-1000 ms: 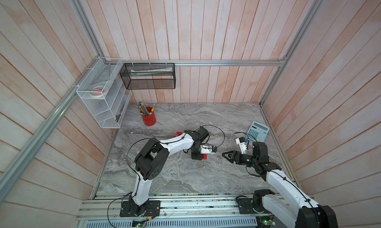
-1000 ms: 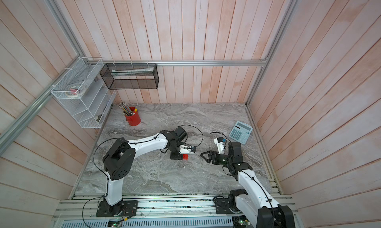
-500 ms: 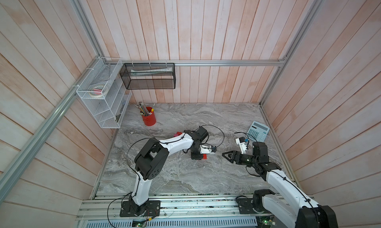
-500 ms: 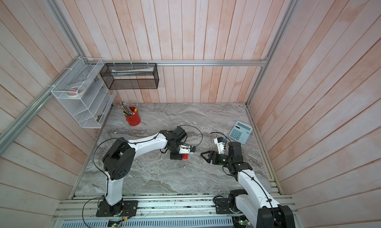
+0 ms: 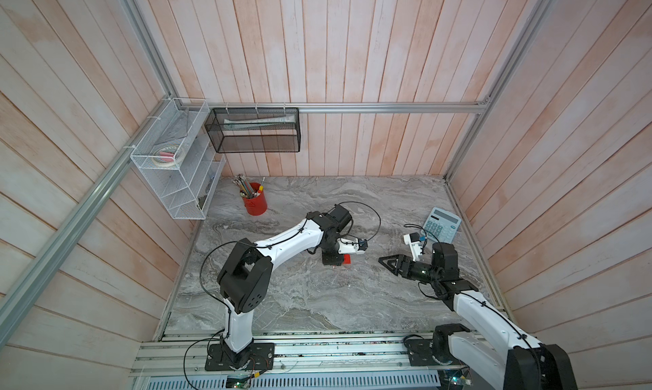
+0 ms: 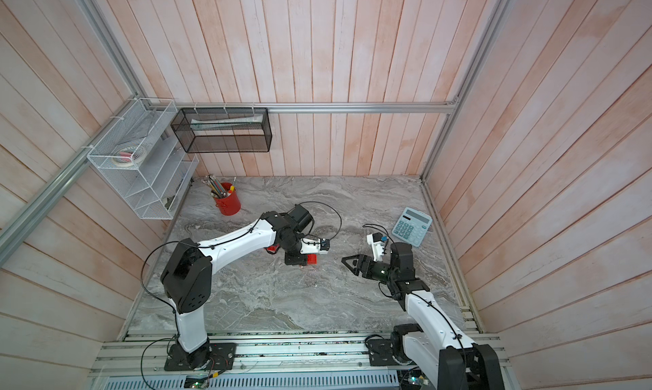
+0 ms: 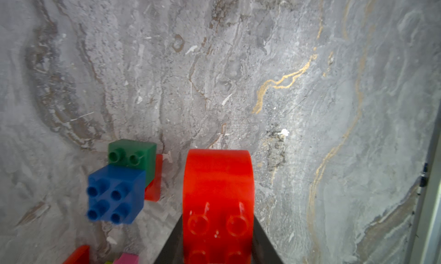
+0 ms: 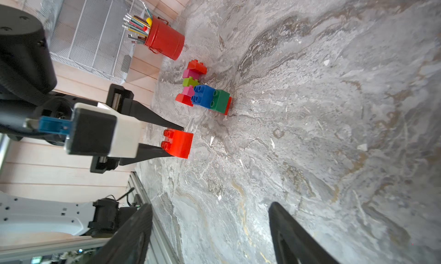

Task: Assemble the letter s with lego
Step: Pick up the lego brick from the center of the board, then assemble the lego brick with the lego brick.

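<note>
My left gripper (image 7: 217,229) is shut on a red lego brick (image 7: 217,193) with a rounded end, held low over the marble. The right wrist view shows that gripper (image 8: 177,141) and the brick (image 8: 183,145) from the side. Beside it stand two separate groups of lego: a blue brick (image 8: 202,94), a dark green brick (image 8: 220,102), pink (image 8: 188,91), lime (image 8: 191,81) and red (image 8: 196,67) pieces. In both top views my left arm hides most of both groups; the held brick (image 5: 346,260) shows. My right gripper (image 8: 211,204) is open and empty, to the right, pointing at the bricks.
A red pencil cup (image 5: 254,203) stands at the back left of the marble table (image 5: 317,300). A calculator (image 5: 442,224) lies at the right edge. A white wire shelf (image 5: 176,166) and a black mesh basket (image 5: 254,130) hang on the walls.
The left jaws have drawn in onto the red brick. The left arm has lifted a little.
</note>
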Available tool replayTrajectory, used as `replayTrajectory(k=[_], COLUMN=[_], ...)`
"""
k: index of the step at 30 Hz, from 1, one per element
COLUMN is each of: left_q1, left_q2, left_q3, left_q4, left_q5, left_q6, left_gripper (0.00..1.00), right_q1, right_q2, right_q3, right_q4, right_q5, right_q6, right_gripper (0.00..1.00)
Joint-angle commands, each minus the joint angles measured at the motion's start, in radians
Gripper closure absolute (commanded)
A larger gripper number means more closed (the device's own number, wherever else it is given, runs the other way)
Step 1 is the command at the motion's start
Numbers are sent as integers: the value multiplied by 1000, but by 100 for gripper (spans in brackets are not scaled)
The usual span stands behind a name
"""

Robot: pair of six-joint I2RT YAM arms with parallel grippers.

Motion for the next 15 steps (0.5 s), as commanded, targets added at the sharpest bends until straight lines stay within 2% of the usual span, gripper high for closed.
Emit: replayTrajectory(k=[1,12,15], left_q1=[31,110,119], left_q2=[-23,33,64], left_q3=[61,213,246], left_q4=[-80,-135,-143], left_q5=[15,37,32], left_q6=[36,122,139], left_gripper=[65,65,65], right_q1=[23,129,160], right_q2=[47,344,425], right_q3=[-15,74,127], right_q4=[153,368,374], right_q5=[-29,-40,-45], right_q6=[108,230,228], right_gripper=[20,19,19])
